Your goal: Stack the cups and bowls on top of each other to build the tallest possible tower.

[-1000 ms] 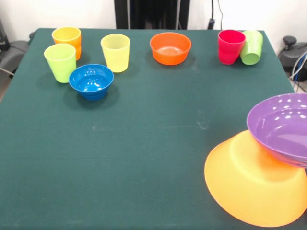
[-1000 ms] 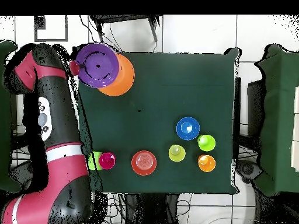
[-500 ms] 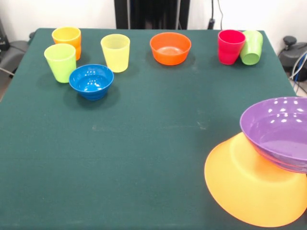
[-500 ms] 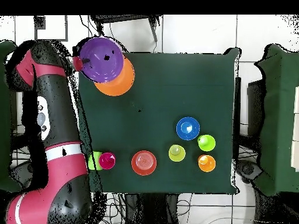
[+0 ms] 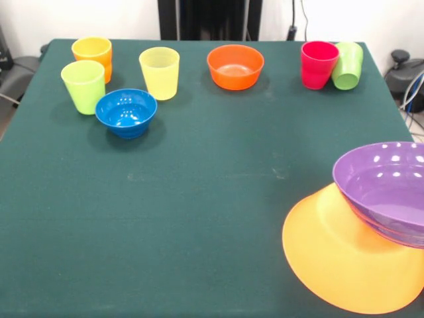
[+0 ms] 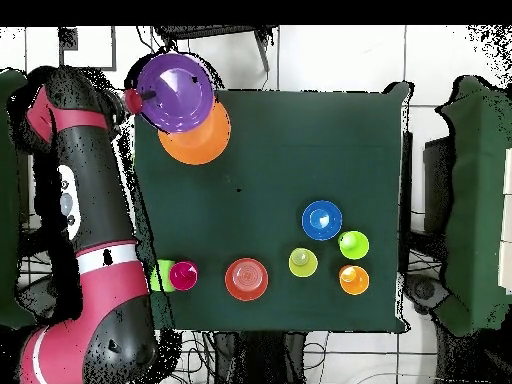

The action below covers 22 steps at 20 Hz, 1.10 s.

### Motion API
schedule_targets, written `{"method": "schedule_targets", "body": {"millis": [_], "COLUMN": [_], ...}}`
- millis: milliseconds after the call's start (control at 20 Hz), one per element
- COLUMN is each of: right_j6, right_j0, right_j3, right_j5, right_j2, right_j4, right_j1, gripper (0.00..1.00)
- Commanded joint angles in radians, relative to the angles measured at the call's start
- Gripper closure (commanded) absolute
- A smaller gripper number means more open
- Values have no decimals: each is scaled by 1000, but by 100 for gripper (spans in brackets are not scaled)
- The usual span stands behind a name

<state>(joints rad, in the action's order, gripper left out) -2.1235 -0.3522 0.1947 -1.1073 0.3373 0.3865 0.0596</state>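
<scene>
Currently on the green table (image 5: 199, 218), item by item:

Large orange-yellow bowl (image 5: 331, 265): upside down at one corner of the table, rim on the cloth; in the overhead view (image 6: 200, 140) it sits at the edge nearest the arm.

Purple bowl (image 5: 391, 189): open side up, tilted, overlapping the orange-yellow bowl's upper side and reaching past the table edge (image 6: 175, 93). Whether it rests on the bowl below or is held just above it cannot be told.

Gripper (image 6: 133, 100): only a small red part shows at the purple bowl's rim, at the end of the red and black arm (image 6: 90, 260); whether its pincer is apart or together cannot be told.

Red-orange bowl (image 5: 235, 66): upright, alone at the far edge.

Blue bowl (image 5: 126, 112): upright, just beside the lime green cup (image 5: 83, 86) and near the yellow cup (image 5: 159, 73).

Orange cup (image 5: 93, 53): directly behind the lime green one.

Red cup (image 5: 318, 64) and green cup (image 5: 348, 65): touching, the green one leaning against the red.

No tower stands yet.
</scene>
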Motion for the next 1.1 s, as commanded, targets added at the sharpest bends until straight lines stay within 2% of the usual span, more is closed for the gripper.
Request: {"method": "schedule_targets", "body": {"millis": [50, 200, 400, 500, 700, 1100], "right_j6": [210, 224, 242, 256, 268, 261], "right_j0": [19, 29, 40, 46, 54, 82], "right_j3": [-72, -59, 33, 118, 210, 78], "right_j5": [-202, -246, -301, -274, -203, -150], "right_j2": [3, -6, -29, -49, -54, -71], "right_j4": [-7, -46, -102, -124, -139, -158], "right_j1": [50, 57, 28, -4, -34, 49], "gripper": [100, 100, 100, 100, 100, 100]}}
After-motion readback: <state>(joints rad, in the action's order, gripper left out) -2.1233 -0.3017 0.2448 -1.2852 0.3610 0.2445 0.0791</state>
